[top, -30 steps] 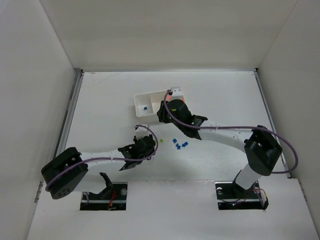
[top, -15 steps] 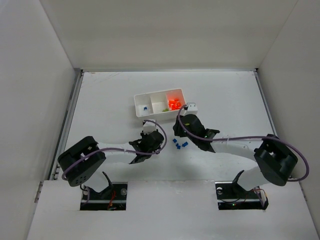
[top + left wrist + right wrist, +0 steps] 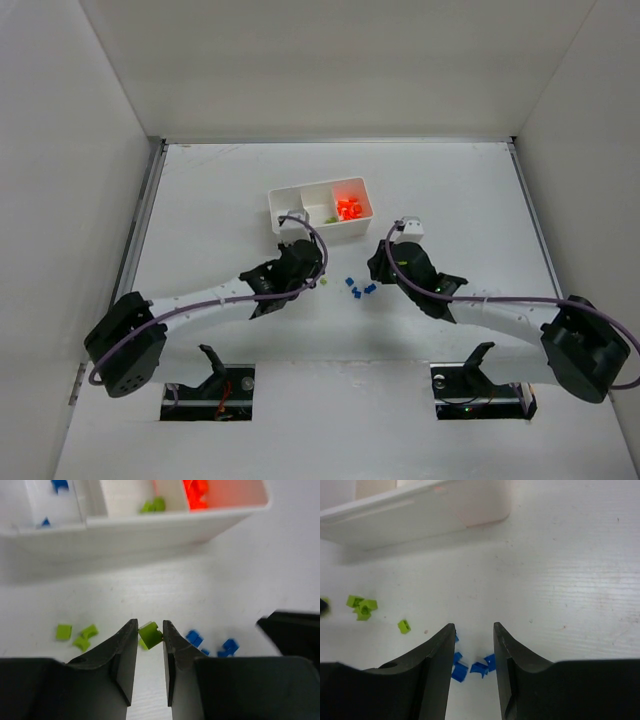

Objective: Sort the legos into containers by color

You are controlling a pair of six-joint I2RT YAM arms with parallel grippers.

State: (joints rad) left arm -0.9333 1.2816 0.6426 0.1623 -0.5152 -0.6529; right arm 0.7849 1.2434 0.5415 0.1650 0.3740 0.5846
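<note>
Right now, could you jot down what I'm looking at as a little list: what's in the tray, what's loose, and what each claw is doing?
tray: white, three compartments
left compartment: sorted blue bricks
middle compartment: sorted green bricks
right compartment: orange bricks
outside tray: loose green bricks; loose blue bricks
left gripper: closed on a single green brick
right gripper: open, empty, over the loose blue bricks

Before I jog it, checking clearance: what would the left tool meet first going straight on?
Likely the tray's near wall, about mid-length; only table shows before it. Height is unclear.
</note>
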